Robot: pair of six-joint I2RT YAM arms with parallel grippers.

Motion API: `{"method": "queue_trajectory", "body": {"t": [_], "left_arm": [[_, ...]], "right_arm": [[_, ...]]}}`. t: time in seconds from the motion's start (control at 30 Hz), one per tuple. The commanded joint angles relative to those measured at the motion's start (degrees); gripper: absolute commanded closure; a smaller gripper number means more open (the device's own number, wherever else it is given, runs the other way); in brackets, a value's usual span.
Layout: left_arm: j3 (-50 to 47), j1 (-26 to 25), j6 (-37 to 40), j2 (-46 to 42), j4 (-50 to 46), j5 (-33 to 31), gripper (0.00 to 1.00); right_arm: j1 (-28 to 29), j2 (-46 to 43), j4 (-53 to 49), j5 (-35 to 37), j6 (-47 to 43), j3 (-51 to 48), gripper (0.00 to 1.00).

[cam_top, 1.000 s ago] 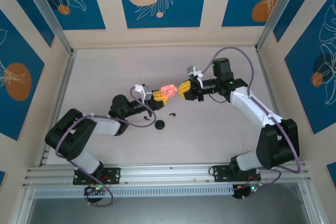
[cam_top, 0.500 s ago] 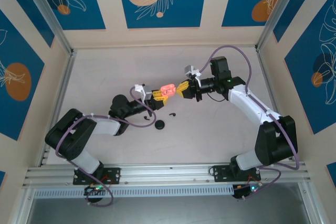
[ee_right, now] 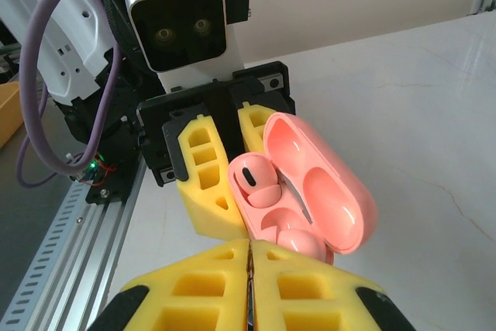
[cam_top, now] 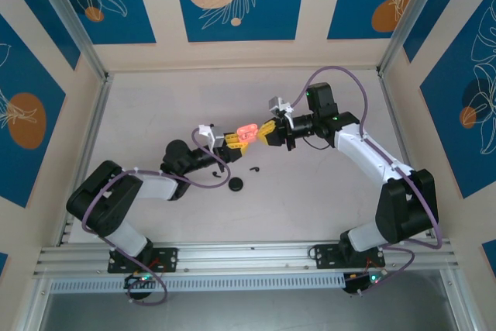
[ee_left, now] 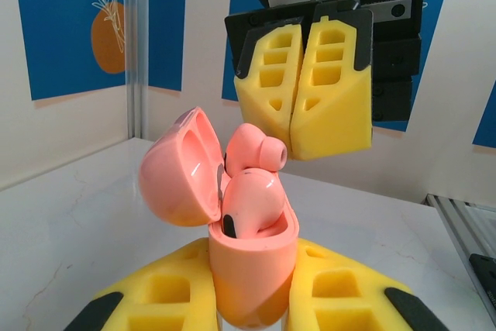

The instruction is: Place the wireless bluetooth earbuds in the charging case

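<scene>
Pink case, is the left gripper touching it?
Touching. The left wrist view shows the pink case clamped in the left gripper, its yellow fingers pressed against both sides.

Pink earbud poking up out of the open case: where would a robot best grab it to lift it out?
Probably by the pink earbud at its rounded head, the part standing above the rim of the charging case. Come straight down from above: the open lid blocks one side and the left gripper clamps the case body below, leaving the top as the way in.
</scene>
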Motion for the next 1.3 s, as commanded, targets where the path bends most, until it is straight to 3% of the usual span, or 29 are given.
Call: {"method": "queue_trajectory", "body": {"t": [0.0, 0.6, 0.93, 1.2, 1.27], "left_arm": [[0.5, -0.3, 0.3, -1.3, 2.9, 0.3, 0.87], [0.7, -0.3, 0.1, -1.5, 2.7, 1.1, 0.87], [0.9, -0.2, -0.1, -1.4, 3.0, 3.1, 0.88], [1.5, -0.3, -0.6, -1.3, 3.0, 4.7, 0.87], [1.7, -0.3, -0.8, -1.3, 3.0, 5.6, 0.87]], "right_arm": [[0.6, 0.9, -1.4, -1.1, -1.0, 2.0, 0.90], [2.6, 2.4, -1.5, 1.3, -0.4, 4.0, 0.89], [-1.2, -2.5, 0.3, -3.3, -0.3, 1.5, 0.75], [-2.9, -2.7, -2.7, -5.1, -1.7, 2.4, 0.74], [-3.1, -2.6, -2.4, -4.5, -2.1, 2.3, 0.69]]}}
